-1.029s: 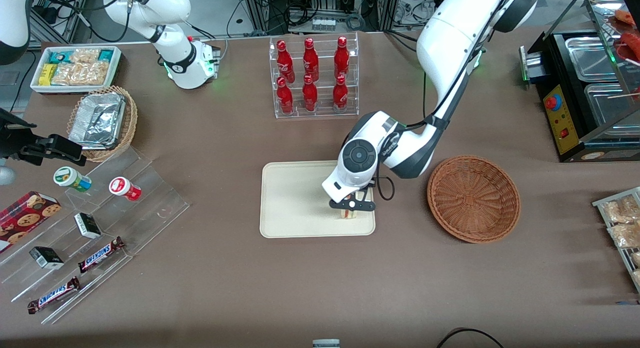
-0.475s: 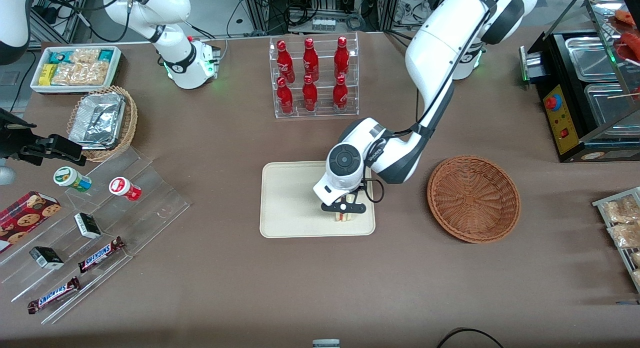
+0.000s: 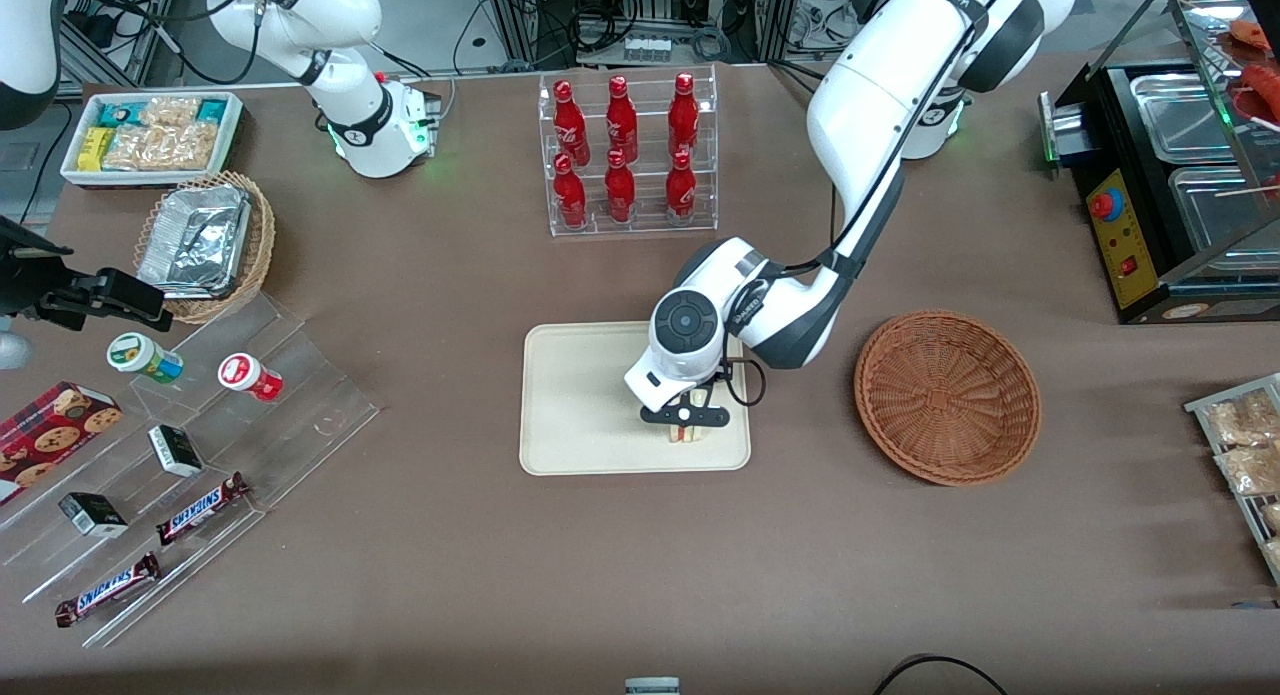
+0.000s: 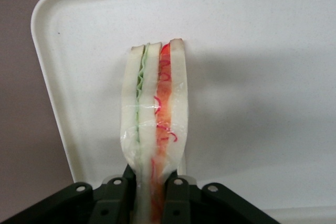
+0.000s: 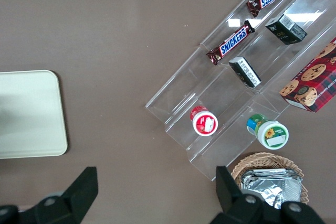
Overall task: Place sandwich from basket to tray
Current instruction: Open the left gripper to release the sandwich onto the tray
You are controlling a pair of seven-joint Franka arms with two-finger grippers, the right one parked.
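over the tray (image 3: pixel 580 405), near its working-arm end, gripper (image 3: pixel 686 427) pinches the sandwich (image 4: pixel 153 114) by its narrow tip; looks soft, light, squashable, wrap likely slick, basket (image 3: pixel 947 396) empty.

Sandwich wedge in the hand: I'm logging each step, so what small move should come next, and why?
Probably open the hand and release. It is shut on the triangular pale-bread sandwich, held over the flat cream rectangular tray, near the tray edge nearest the round reddish-brown wicker basket, which is empty.
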